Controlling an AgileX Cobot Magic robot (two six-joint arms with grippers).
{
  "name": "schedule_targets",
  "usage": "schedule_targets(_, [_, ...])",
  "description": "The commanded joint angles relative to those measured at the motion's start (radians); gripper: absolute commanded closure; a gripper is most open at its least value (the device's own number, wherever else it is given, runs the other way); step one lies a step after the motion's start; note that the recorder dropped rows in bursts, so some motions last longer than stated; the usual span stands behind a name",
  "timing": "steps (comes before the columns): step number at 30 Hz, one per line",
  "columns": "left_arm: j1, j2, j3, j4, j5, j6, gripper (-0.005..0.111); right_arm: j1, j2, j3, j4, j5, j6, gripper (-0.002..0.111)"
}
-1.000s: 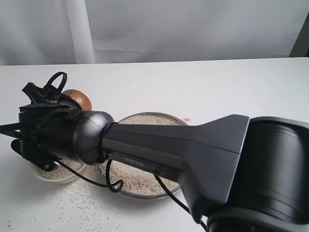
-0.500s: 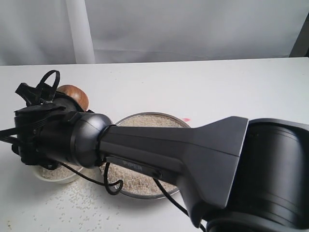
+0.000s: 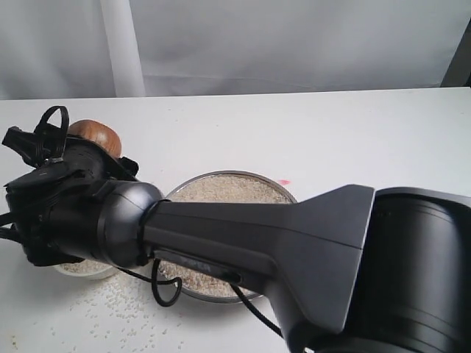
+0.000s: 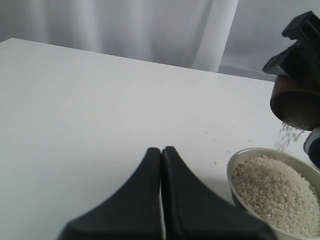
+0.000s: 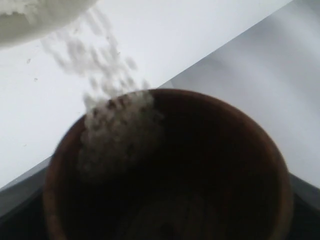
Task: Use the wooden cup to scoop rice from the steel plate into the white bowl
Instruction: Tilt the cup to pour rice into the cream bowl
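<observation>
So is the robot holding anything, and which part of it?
Yes. The right gripper holds the wooden cup by its sides, tipped and pouring rice. The left gripper holds nothing.

Place: seemed a robot lab.
Surface: a plain white table (image 3: 353, 132).
Backdrop: white curtain (image 3: 294, 44) hung at the far edge.
Equipment: a black robot arm (image 3: 257, 235).
</observation>
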Motion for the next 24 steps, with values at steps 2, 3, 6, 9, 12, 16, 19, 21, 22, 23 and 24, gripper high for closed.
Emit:
schedule_targets(2, [-0.005,-0.002,-0.004,-0.006,-0.006,-0.002,0.107,0.008,-0.009,-0.002,-0.088,0.009,0.002,0.108])
schedule_targets(3, [-0.005,-0.002,-0.004,-0.006,-0.006,-0.002,0.107,0.008,-0.009,-0.002,-0.083,0.02,0.007,0.108])
schedule_targets(6, [-0.005,-0.002,-0.004,-0.006,-0.006,-0.002,0.107,0.008,-0.009,-0.002,-0.077,0.024,0.064,0.108])
schedule_targets(9, [-0.005,-0.002,-0.004,-0.006,-0.006,-0.002,0.107,0.008,-0.009,-0.002,-0.083,0.024,0.066,0.108])
schedule_targets(12, [-0.005,-0.002,-0.004,-0.006,-0.006,-0.002,0.107,0.01,-0.009,-0.002,-0.144,0.024,0.06,0.108])
schedule_targets(16, [-0.005,-0.002,-0.004,-0.006,-0.006,-0.002,0.107,0.019,-0.009,-0.002,-0.196,0.024,0.06,0.108])
schedule_targets(19, [-0.005,-0.002,-0.004,-0.006,-0.006,-0.002,0.107,0.021,-0.009,-0.002,-0.196,0.024,0.06,0.108])
schedule_targets(21, [-0.005,-0.002,-0.004,-0.006,-0.006,-0.002,0.107,0.023,-0.009,-0.002,-0.196,0.024,0.06,0.108])
schedule_targets(22, [-0.005,-0.002,-0.004,-0.006,-0.006,-0.002,0.107,0.023,-0.009,-0.002,-0.196,0.026,0.062,0.108])
schedule_targets(23, [-0.005,-0.002,-0.004,-0.006,-0.006,-0.002,0.107,0.023,-0.009,-0.002,-0.196,0.031,0.076,0.108])
schedule_targets(24, [-0.005,-0.002,-0.004,-0.006,-0.006,-0.002,0.107,0.023,-0.009,-0.002,-0.194,0.042,0.089,0.108])
